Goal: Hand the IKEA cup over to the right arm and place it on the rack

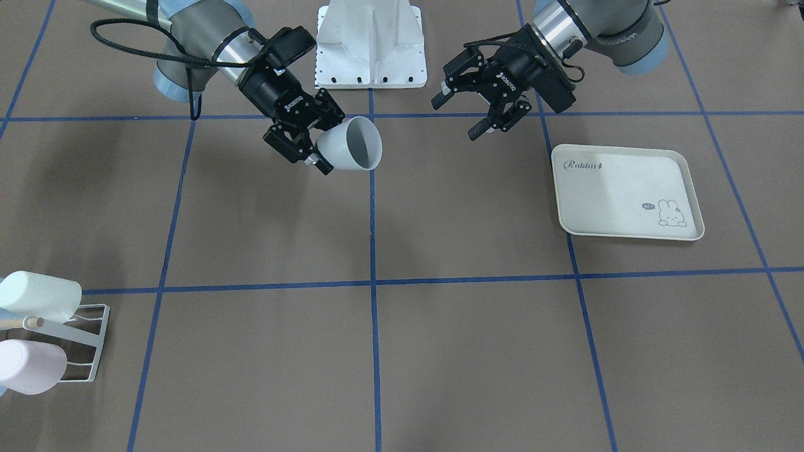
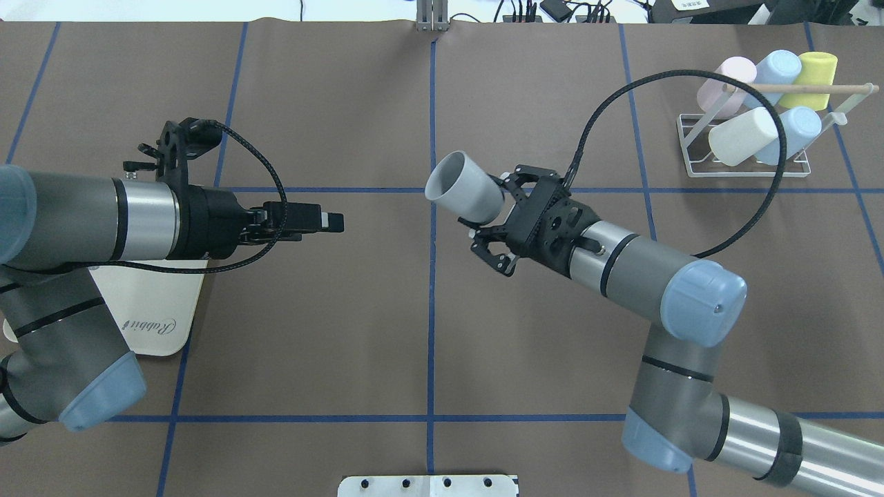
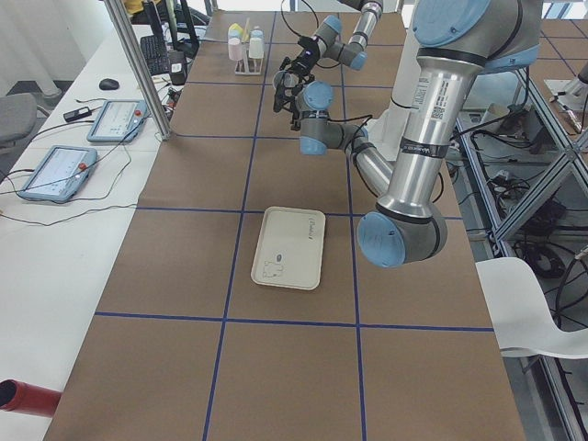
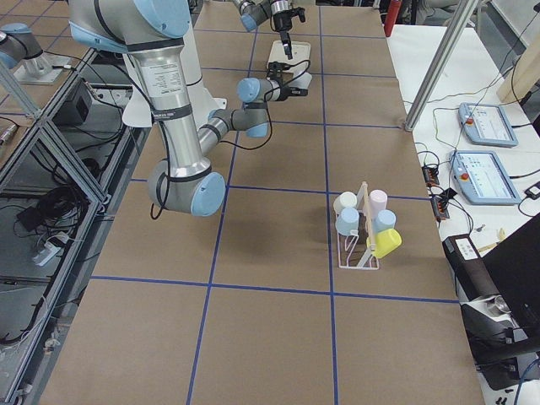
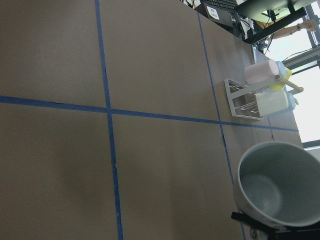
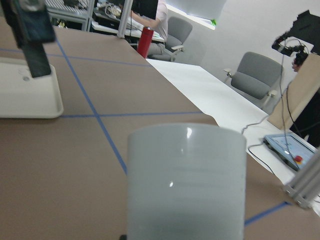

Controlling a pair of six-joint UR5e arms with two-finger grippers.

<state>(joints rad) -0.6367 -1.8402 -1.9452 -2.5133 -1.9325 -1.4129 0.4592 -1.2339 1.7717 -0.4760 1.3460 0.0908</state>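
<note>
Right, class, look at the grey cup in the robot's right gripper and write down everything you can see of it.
The grey cup is a plain, pale grey tumbler. It is smooth, looks like plastic, has no handle and widens slightly from base to rim. It is empty. It lies tipped on its side in the air above the table, with its open mouth pointing away from the gripper. The right gripper clamps its base end, and nothing else touches it.

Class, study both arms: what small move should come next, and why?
Probably the right gripper should start carrying the grey cup toward the rack: it grips the cup, and the left gripper is open, empty and apart from it.
</note>
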